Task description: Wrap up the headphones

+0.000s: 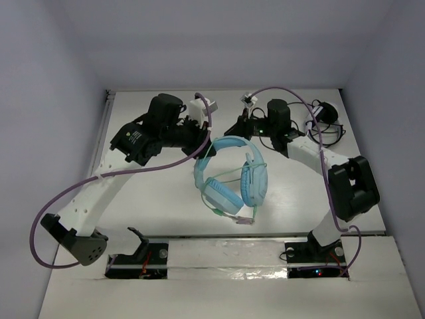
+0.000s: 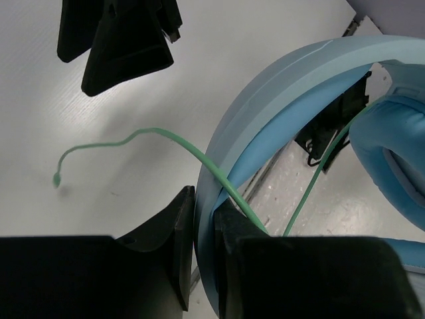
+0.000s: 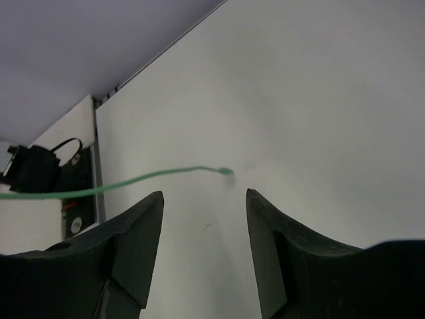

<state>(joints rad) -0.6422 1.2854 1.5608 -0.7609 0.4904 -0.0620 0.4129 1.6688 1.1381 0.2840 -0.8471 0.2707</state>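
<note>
Above the white table (image 1: 166, 199), left gripper (image 2: 204, 199) is clamping the headphones (image 1: 229, 179) by the band, mid-frame. Right gripper (image 3: 204, 199), fingers wide, is facing the cable tip (image 3: 227, 171); pinching it likely comes next.

Light blue headphones (image 1: 222, 194) hang above mid-surface (image 1: 166, 206), thin green cable (image 1: 226, 175) crossing the cups. The left gripper (image 1: 202, 138) meets their band; a smaller headset (image 1: 323, 123) sits far right.

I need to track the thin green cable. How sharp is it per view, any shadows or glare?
Left wrist: cable crisp, soft shadow under its free end. Right wrist: its tip sharp, small shadow beside it. Top external: even light, cable thin and faint over the headphones; no glare on it.
</note>
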